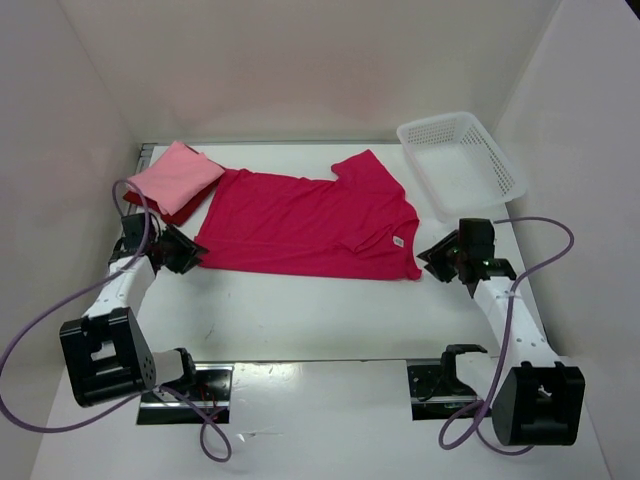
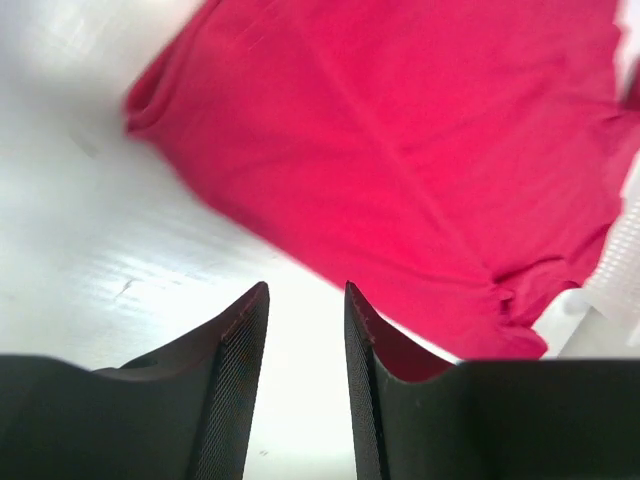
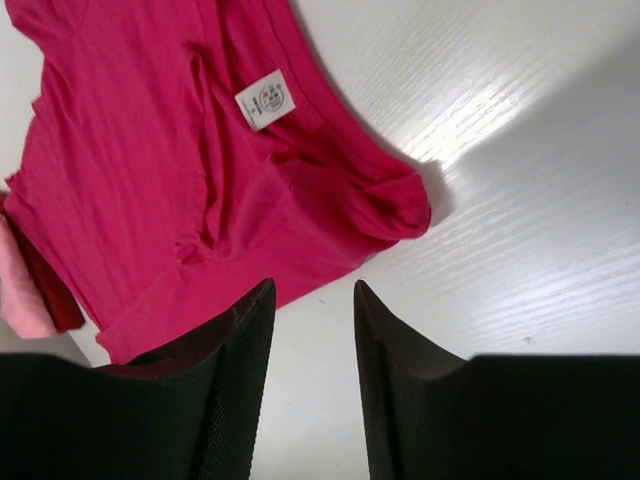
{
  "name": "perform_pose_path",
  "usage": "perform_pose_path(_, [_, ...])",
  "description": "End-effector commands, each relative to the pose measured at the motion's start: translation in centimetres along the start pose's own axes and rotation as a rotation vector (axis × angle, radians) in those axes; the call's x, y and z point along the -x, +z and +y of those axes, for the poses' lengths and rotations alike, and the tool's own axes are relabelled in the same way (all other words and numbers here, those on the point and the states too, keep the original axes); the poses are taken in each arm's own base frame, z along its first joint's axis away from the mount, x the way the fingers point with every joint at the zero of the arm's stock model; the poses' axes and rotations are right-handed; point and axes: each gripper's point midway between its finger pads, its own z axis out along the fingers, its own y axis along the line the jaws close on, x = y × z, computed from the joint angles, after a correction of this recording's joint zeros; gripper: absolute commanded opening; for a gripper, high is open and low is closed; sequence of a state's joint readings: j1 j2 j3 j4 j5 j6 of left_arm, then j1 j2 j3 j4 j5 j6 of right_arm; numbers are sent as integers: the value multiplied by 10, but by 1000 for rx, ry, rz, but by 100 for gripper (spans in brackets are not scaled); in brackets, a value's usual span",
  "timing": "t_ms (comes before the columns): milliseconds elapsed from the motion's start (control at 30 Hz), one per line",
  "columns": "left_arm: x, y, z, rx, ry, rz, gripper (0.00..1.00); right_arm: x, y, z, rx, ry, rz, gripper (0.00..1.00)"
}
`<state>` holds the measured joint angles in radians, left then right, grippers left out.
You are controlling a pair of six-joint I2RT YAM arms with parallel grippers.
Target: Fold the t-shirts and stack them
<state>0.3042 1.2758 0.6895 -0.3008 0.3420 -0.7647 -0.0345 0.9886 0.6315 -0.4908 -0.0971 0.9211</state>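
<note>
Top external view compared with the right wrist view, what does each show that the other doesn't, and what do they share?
Only the top external view shows the white basket, the left gripper and the whole outline of the magenta t-shirt. Only the right wrist view shows the right gripper open with nothing between its fingers, and the print on the neck label. Both show the magenta t-shirt's collar end, the pink t-shirt, the dark red t-shirt and the table.

White plastic lattice basket (image 1: 465, 165) sits at far-right corner of white worktop (image 1: 320, 310), set at an angle, its far end near back wall (image 1: 300, 60). Pale side walls close in L & R. Worktop shows fine grain in right wrist view, small dark scuff (image 2: 125, 287) in left wrist view.
</note>
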Motion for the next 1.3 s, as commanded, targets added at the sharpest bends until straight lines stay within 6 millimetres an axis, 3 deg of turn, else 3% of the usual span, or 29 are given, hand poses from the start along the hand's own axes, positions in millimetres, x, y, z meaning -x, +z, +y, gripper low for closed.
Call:
perform_pose_path(0, [4,-8,-25,-74,47,-4,44,-2,-15,24,54,-69,31,42])
perform_pose_path(33, [5,-7,-31,-92,53,-11,42,0,-13,31,76,-87,32,36])
perform_pose_path(100, [1,8,-43,-94,106,-7,41,-11,0,45,85,-149,90,15])
perform_pose_path(133, [0,21,-37,-43,125,2,40,-30,6,61,113,-225,128,9])
perform_pose_path(167, [-3,26,-54,-69,175,13,37,-36,11,77,126,-265,132,4])
perform_pose_path(200, [-5,32,-60,-77,190,24,36,-56,31,75,78,-317,189,2])
perform_pose_path(233, [-7,43,-62,-71,192,35,36,-88,34,86,96,-393,244,1])
perform_pose_path(267, [-17,48,-70,-83,222,59,35,-98,40,107,155,-434,243,1])
perform_pose_path(300, [-20,53,-75,-83,224,61,33,-115,55,104,134,-462,281,1])
perform_pose_path(333, [-23,60,-76,-83,233,73,33,-137,55,112,157,-496,313,1])
perform_pose_path(367, [-30,63,-77,-74,234,87,33,-145,58,127,196,-511,311,1])
perform_pose_path(433, [-32,71,-72,-62,230,99,33,-169,69,125,178,-537,362,1])
perform_pose_path(567, [-49,79,-47,-7,225,124,33,-191,81,131,189,-573,379,1])
perform_pose_path(667, [-57,87,-29,36,223,152,33,-194,98,120,142,-579,374,1])
perform_pose_path(733, [-55,88,-27,46,224,142,33,-192,105,120,132,-580,354,1])
perform_pose_path(933, [-65,86,-26,41,191,210,34,-192,105,134,153,-584,339,1])
perform_pose_path(1067, [-72,85,-18,70,213,257,35,-198,117,114,84,-604,345,1])
perform_pose_path(1100, [-74,83,-15,80,221,268,35,-200,118,100,57,-609,357,1])
perform_pose_path(1133, [-70,76,-23,58,229,248,35,-201,119,94,44,-611,362,1])
perform_pose_path(1167, [-68,70,-26,50,243,241,35,-200,114,92,48,-610,361,1])
perform_pose_path(1267, [-58,50,-36,37,279,178,37,-198,102,60,14,-630,376,1])
